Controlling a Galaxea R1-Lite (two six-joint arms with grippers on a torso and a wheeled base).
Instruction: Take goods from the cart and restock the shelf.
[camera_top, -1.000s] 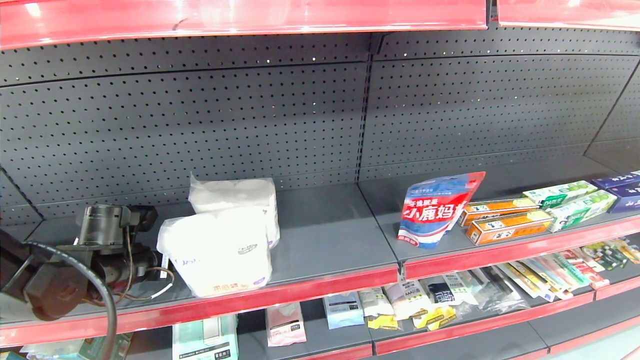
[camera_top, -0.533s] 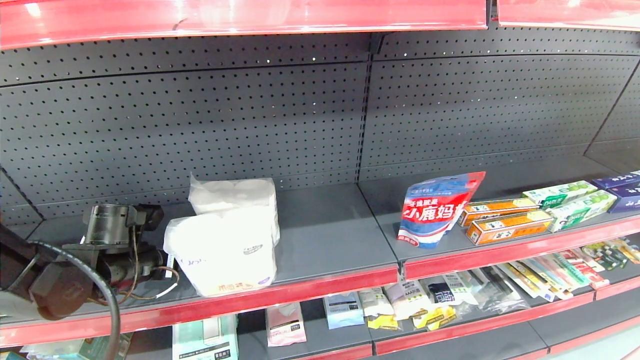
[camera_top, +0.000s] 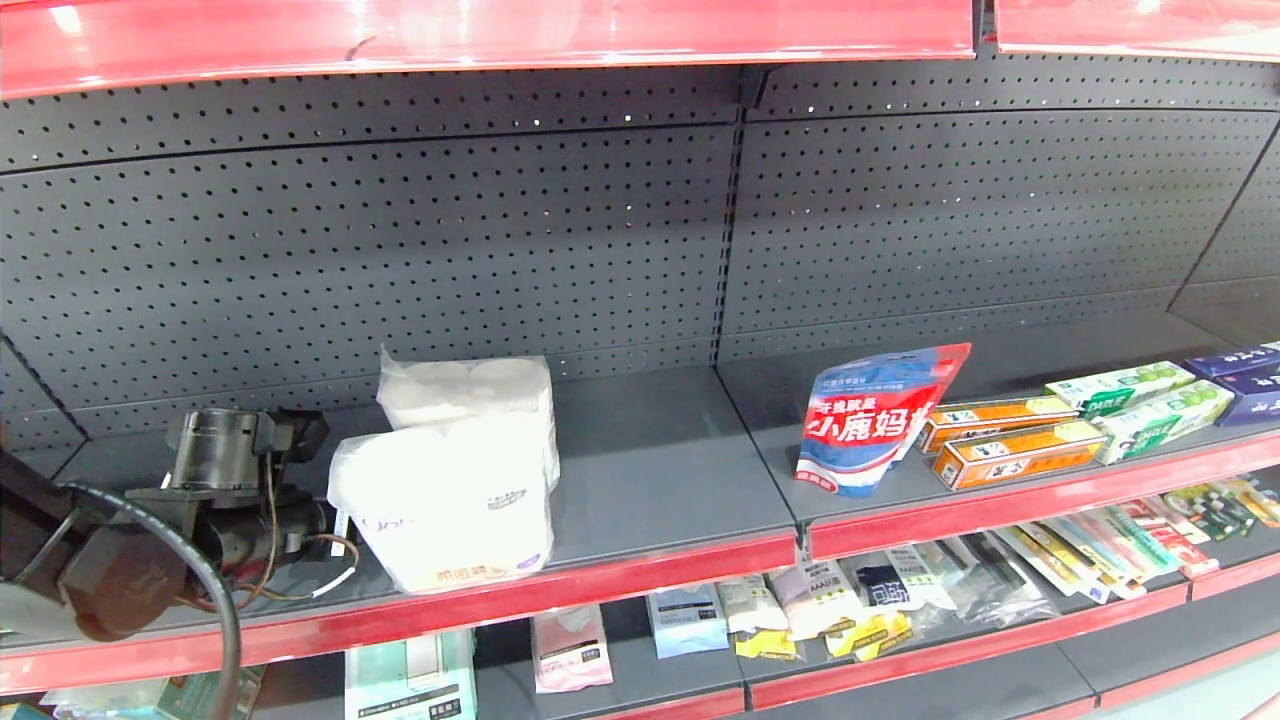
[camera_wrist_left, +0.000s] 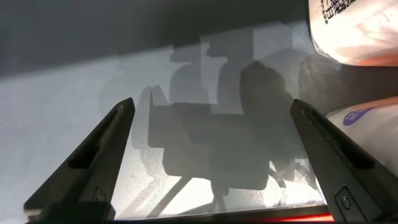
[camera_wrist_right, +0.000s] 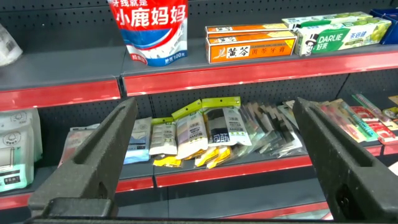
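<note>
- Head view: the front white pack (camera_top: 450, 505) stands upright at the front edge of the shelf (camera_top: 650, 470), touching or just ahead of the rear white pack (camera_top: 470, 390). The left arm (camera_top: 230, 500) sits over the shelf just beside both.
- Left wrist view: the left tool (camera_wrist_left: 208, 115) has its jaws wide apart over bare shelf and holds nothing. The step in hand is judged to be clearing away from the set-down pack.
- Draw the left tool straight back along its own axis with the jaws apart, so that no finger drags the soft pack or tips it over the red lip (camera_top: 600, 585).
- Right wrist view: the right tool (camera_wrist_right: 214, 106) is spread apart and empty, and faces the lower shelves (camera_wrist_right: 230, 174). Hold it clear of the packets (camera_wrist_right: 199, 134) lying there.
- Hard to make out: in the head view the wrist housing (camera_top: 215, 450) covers the left fingers, so contact with the pack cannot be judged.
- In the left wrist view both packs are cut off at the frame edge, and which is which cannot be told.
</note>
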